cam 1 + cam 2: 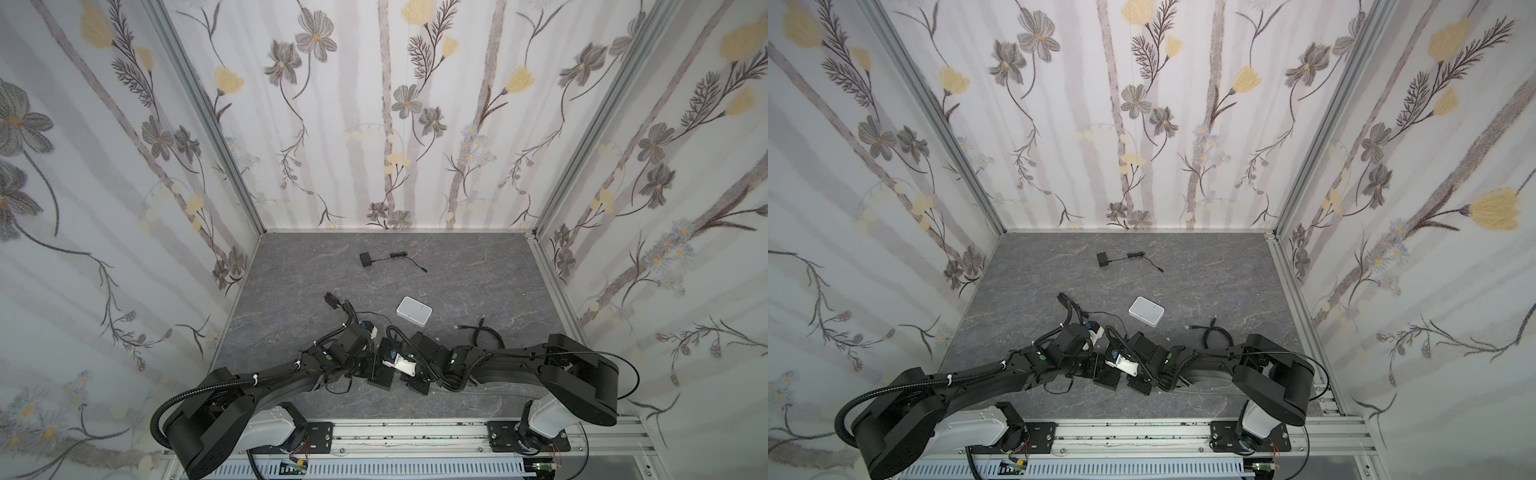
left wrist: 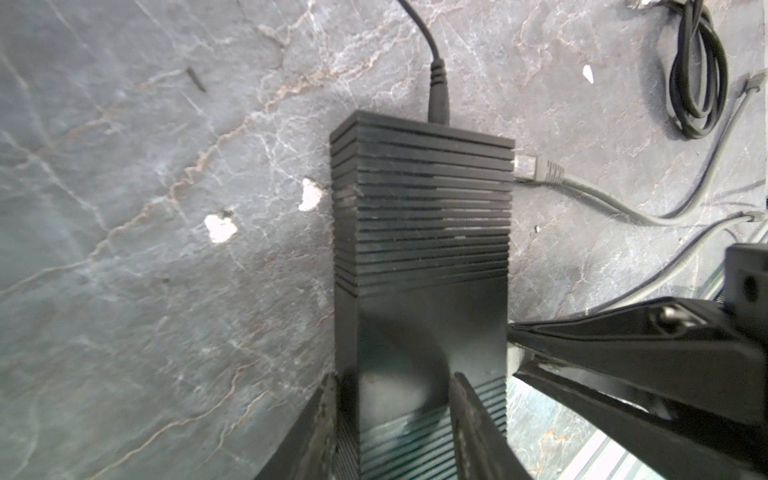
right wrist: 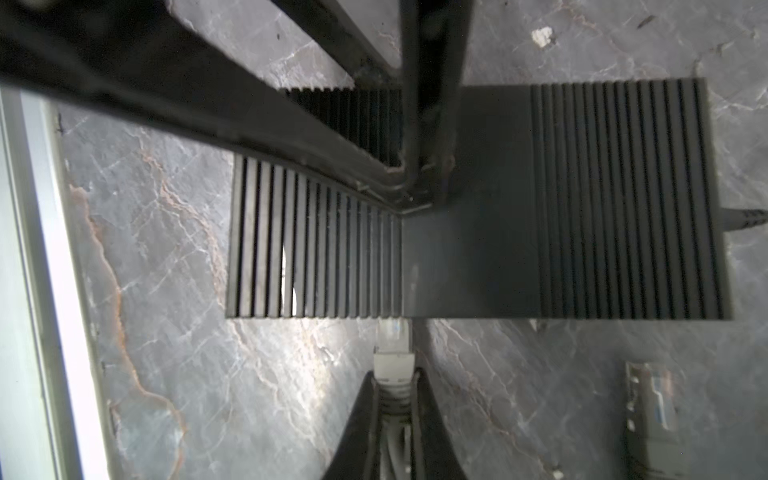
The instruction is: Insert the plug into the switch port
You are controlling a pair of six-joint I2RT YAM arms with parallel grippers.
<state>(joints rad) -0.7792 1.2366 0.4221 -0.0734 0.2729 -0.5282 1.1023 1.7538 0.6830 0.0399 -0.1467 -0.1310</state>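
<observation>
My right gripper (image 3: pixel 395 376) is shut on the grey plug (image 3: pixel 394 357). The plug's clear tip meets the long side face of a black ribbed box (image 3: pixel 498 249) lying on the table. My left gripper (image 2: pixel 395 380) has one finger over that box's top and one at its far long side, and a black cable enters one end of the box. The plug (image 2: pixel 536 168) shows at the box's side in the left wrist view. Both top views show a small flat white box (image 1: pixel 414 310) (image 1: pixel 1146 309) lying apart, farther back. No switch port shows in any view.
A black adapter with a thin cable (image 1: pixel 366 259) lies at the back. A coiled black cable (image 1: pixel 486 332) (image 2: pixel 698 83) sits just behind the right arm. A loose connector (image 3: pixel 652 415) lies near the plug. The aluminium rail (image 1: pixel 415 432) runs along the front, and patterned walls close three sides.
</observation>
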